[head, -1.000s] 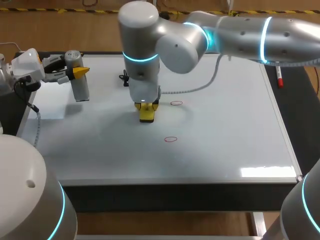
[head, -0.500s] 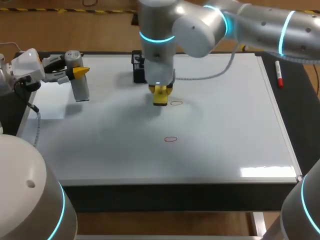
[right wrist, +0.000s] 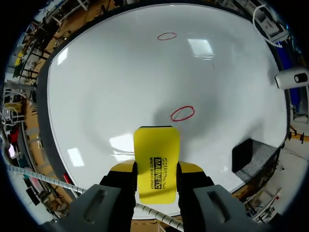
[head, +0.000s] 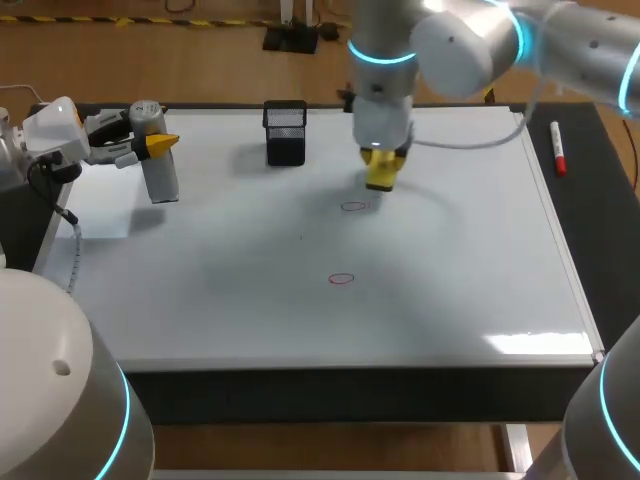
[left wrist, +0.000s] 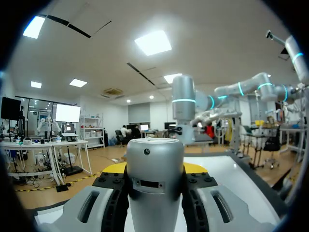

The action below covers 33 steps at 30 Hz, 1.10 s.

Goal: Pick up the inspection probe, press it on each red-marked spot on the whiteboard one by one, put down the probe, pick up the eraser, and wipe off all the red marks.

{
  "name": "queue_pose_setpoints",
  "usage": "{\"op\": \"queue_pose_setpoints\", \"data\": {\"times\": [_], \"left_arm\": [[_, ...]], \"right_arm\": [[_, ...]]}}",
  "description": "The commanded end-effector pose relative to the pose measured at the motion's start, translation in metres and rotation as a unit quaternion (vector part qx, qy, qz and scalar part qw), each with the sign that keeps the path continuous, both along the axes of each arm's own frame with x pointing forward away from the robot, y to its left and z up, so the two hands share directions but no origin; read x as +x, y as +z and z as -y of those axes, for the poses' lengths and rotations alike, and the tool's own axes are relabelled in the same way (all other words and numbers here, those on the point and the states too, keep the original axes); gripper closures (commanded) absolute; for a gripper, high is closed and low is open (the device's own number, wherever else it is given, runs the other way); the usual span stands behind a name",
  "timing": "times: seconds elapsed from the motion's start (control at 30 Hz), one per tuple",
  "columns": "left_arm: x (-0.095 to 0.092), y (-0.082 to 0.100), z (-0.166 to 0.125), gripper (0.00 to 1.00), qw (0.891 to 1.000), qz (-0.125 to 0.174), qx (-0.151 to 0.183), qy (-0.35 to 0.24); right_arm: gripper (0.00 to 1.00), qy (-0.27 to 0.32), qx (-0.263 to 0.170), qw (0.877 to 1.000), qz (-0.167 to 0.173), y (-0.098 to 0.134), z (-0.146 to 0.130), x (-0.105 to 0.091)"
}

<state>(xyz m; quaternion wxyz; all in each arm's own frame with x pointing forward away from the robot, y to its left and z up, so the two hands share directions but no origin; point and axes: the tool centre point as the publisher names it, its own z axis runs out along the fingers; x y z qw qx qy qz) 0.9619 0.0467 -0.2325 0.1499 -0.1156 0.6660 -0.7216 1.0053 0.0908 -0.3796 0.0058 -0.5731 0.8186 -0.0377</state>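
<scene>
Since a second ago our right arm has swung the eraser from the middle of the whiteboard toward the far edge and to the right. That has uncovered the black mesh holder it was hiding. Our left arm and the probe have not shifted.

From the head camera, the right gripper hangs just past and to the right of the farther red ring. The nearer red ring is well apart from it. From up here the yellow eraser hides the fingertips, but the eraser is held clear of the board. The left gripper holds the silver probe at the board's left edge. The red marker pen lies on the dark strip to the right of the board.

The left wrist camera settles the probe's grip. The cylinder stands upright between the fingers, pressed from both sides. Our right arm shows beyond it.

The right wrist camera does the same for the eraser, which is clamped between the two fingers and juts ahead of them. One red ring lies just ahead of it and the other far ahead. The mesh holder sits off to one side. Nothing lies between the eraser and either ring.

We count two red rings, one probe, one eraser, one holder and one marker pen.
</scene>
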Motion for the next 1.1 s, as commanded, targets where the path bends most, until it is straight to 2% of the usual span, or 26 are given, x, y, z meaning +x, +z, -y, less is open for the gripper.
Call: {"op": "queue_pose_setpoints", "data": {"times": [0.03, 0.23, 0.57, 0.77, 0.83, 1.1], "left_arm": [[-0.001, 0.002, 0.000, 1.00, 1.000, 0.000, 0.000, 0.000], [-0.001, 0.002, 0.000, 1.00, 1.000, 0.000, 0.000, 0.000], [-0.001, 0.002, 0.000, 1.00, 1.000, 0.000, 0.000, 0.000], [-0.001, 0.002, 0.000, 1.00, 1.000, 0.000, 0.000, 0.000], [-0.001, 0.002, 0.000, 1.00, 1.000, 0.000, 0.000, 0.000], [-0.001, 0.002, 0.000, 1.00, 1.000, 0.000, 0.000, 0.000]], "right_arm": [[1.00, -0.018, 0.006, 1.000, -0.005, 0.002, 0.041, 0.005], [1.00, -0.063, 0.004, 0.998, -0.013, -0.003, 0.083, 0.015], [1.00, -0.106, 0.000, 0.994, -0.024, -0.012, 0.132, 0.022], [1.00, -0.120, -0.006, 0.992, -0.027, -0.015, 0.145, 0.025], [1.00, -0.131, -0.020, 0.991, -0.026, -0.016, 0.147, 0.026], [1.00, -0.129, -0.017, 0.991, -0.024, -0.017, 0.147, 0.026]]}}
